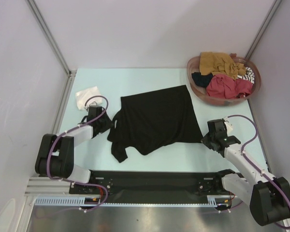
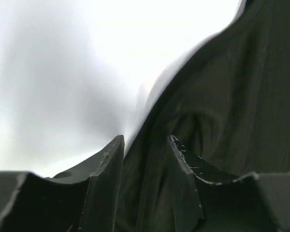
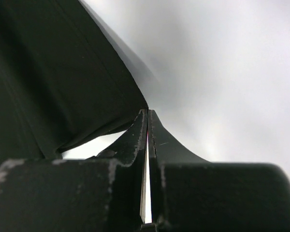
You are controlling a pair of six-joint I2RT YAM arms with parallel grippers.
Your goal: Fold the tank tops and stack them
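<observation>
A large black tank top [image 1: 157, 118] lies spread on the pale table. My left gripper [image 1: 110, 124] is at its left edge by the straps. In the left wrist view the left gripper's [image 2: 145, 140] jaws stand apart, with a fold of the black cloth [image 2: 232, 96] lying between them. My right gripper [image 1: 204, 139] is at the garment's lower right corner. In the right wrist view the right gripper [image 3: 148, 112] is shut, with the corner of the black cloth [image 3: 48, 72] pinched at its tips. A small folded white tank top [image 1: 87, 96] lies at the far left.
A round reddish-brown basket [image 1: 217, 100] stands at the back right, holding mustard-brown [image 1: 217, 63], red [image 1: 227, 87] and striped [image 1: 249, 73] tops. Grey walls with metal posts close in the table on the left, back and right.
</observation>
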